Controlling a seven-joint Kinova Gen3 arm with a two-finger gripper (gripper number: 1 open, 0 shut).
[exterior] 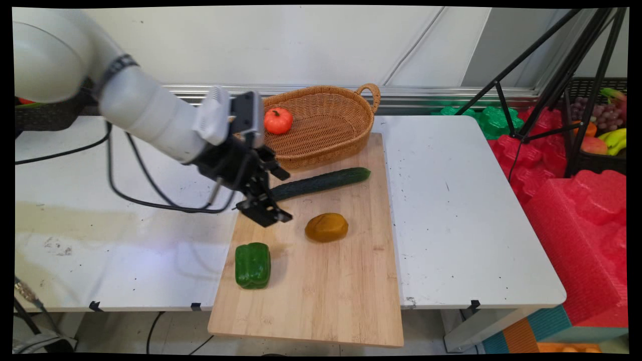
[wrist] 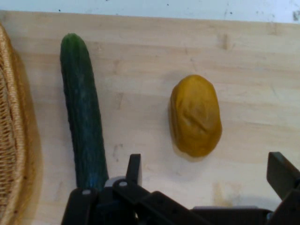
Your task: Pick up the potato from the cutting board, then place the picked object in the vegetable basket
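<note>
Item: black two-finger gripper [wrist: 206, 176], spread wide, nothing held, poised above a pale wooden cutting board [exterior: 321, 281].
A mustard-yellow potato-shaped lump [wrist: 195, 115] is centred ahead between the fingers; a long dark-green cucumber [wrist: 83, 126] lies alongside, by a woven wicker basket [exterior: 326, 128].

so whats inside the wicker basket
One small orange pumpkin sits inside the wicker basket, toward its left end. The rest of the visible basket floor is bare weave. The gripper and wrist cover the basket's left edge, so that part is unseen.
</note>
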